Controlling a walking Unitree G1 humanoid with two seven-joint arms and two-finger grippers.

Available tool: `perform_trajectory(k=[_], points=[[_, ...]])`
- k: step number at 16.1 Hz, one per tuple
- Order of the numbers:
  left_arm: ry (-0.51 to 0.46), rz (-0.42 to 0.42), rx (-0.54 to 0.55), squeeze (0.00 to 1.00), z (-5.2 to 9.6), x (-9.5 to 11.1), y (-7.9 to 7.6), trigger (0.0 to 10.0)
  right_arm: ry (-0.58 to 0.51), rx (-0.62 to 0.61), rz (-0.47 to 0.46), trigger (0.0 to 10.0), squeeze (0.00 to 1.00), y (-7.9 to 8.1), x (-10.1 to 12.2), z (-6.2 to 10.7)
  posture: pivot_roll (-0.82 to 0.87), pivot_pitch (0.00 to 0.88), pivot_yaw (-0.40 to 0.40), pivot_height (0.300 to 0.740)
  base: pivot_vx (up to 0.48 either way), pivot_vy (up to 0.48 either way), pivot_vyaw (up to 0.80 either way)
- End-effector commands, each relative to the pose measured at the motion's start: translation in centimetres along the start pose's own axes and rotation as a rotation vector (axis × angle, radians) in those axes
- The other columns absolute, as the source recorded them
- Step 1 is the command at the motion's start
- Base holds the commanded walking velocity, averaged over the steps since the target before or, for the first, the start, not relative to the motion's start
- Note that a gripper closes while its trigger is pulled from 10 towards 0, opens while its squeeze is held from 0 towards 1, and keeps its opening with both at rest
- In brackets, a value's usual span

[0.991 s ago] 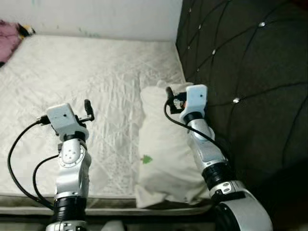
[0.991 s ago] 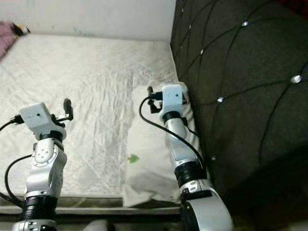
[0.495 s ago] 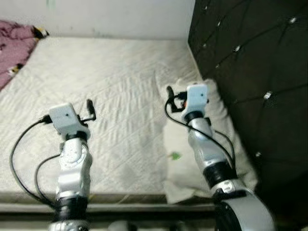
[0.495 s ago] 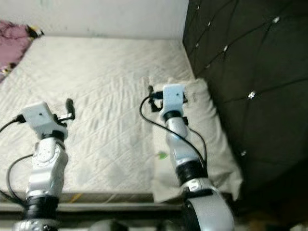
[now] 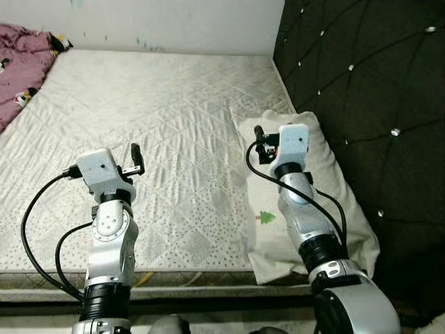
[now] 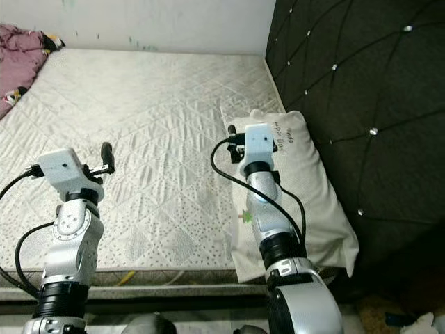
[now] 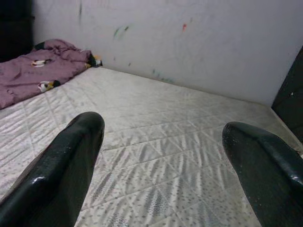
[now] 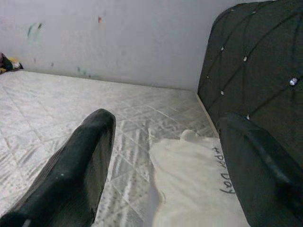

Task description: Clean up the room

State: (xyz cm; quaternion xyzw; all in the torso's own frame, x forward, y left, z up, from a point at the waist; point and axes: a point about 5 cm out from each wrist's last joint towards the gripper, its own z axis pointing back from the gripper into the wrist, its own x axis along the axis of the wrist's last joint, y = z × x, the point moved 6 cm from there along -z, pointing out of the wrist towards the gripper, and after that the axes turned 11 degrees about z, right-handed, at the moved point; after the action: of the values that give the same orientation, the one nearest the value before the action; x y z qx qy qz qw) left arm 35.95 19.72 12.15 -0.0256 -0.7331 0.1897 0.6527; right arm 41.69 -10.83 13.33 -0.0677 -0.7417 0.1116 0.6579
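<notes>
Since the earlier frames the camera has swung left and pulled back, so more of the mattress [image 5: 160, 118] and a purple blanket [image 5: 21, 69] at its far left corner have come into sight; both arms have shifted left relative to the pillow.

White and oblong, the pillow [image 5: 334, 202] lies at the right edge of the mattress, against the dark tufted headboard [image 5: 375, 90]. Its long axis runs near to far, roughly parallel to the headboard, with the far end near the headboard's left edge and the near end hanging slightly past the near edge of the mattress. A small green tree print [image 5: 265, 217] sits on its left side, and dark handwriting [image 8: 221, 171] shows near its far end.

Raised above the pillow's far left part, the right gripper [image 8: 165, 165] points toward the far wall [image 5: 174, 21] with its fingers [image 8: 80, 165] spread wide and nothing between them. To the left, the left gripper [image 7: 165, 161] hovers over the bare quilted mattress, well apart from the pillow, also aimed at the far wall, its fingers [image 7: 66, 165] spread and empty.
</notes>
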Motion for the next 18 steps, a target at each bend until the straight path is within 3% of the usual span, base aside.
perform_trajectory(k=[1,16,18], points=[[-0.004,-0.005,0.0,0.0,-0.13,0.11,-0.02,10.0,-0.001,-0.01,0.001,10.0,0.0,-0.2,0.2,-0.2,0.08,0.0,-0.006,0.74,0.0,0.0,0.0],[-0.006,-0.003,-0.006,0.0,-0.29,0.22,-0.15,10.0,-0.007,0.009,-0.002,10.0,0.0,0.36,0.41,-0.37,0.08,0.0,-0.005,0.74,0.0,0.48,0.0],[-0.027,-0.006,-0.012,0.0,-0.23,0.56,-0.27,10.0,-0.008,0.013,0.002,10.0,0.0,0.43,0.43,-0.41,0.08,0.0,-0.006,0.74,0.0,0.0,0.0]])
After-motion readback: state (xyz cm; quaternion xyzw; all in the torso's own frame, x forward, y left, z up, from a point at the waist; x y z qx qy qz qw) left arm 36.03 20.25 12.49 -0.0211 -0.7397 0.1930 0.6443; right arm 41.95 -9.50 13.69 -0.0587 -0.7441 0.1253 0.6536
